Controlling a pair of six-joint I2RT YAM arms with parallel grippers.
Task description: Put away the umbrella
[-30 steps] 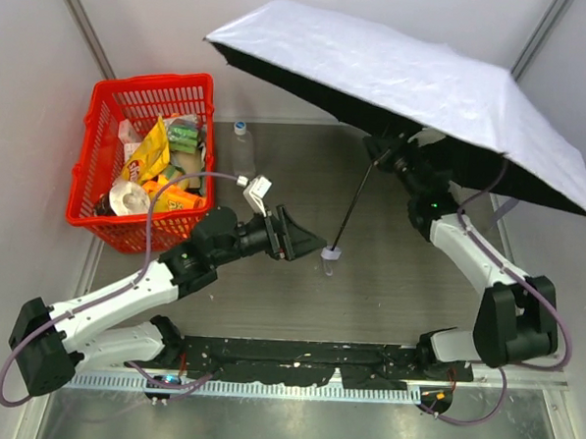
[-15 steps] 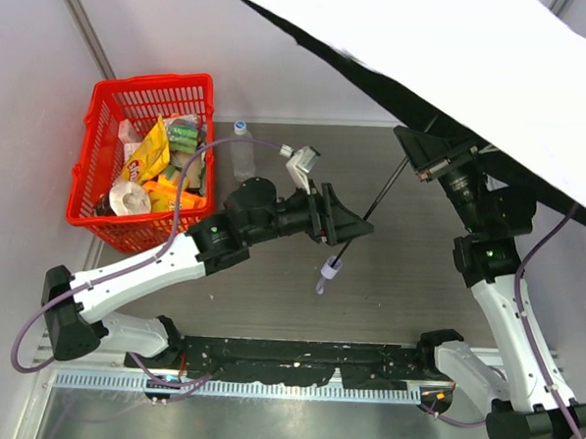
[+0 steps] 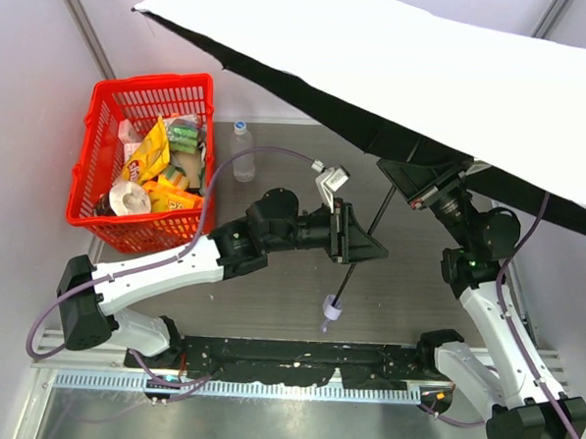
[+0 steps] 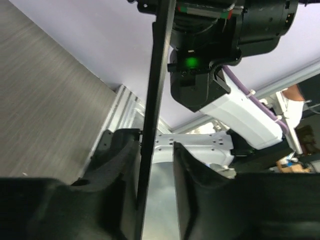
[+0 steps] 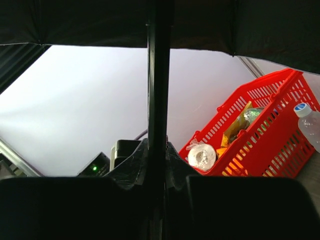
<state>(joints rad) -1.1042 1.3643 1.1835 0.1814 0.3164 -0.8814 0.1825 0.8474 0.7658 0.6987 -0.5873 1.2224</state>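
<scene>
Above the grey surface (image 3: 408, 285), the right tool (image 5: 157, 160) clamps the shaft (image 3: 347, 276) of the open umbrella (image 3: 429, 69), while the left tool (image 4: 156, 150) stands narrow around it, not tight.

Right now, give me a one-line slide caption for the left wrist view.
Left gripper open around the black umbrella shaft, not yet clamped, with the right arm beyond.

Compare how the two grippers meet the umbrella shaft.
Left gripper straddles the shaft loosely, a gap beside one finger; right gripper clamps it tight. Left gripper sits midway down the shaft; right gripper sits up by the canopy. Both have the shaft between their fingers.
</scene>
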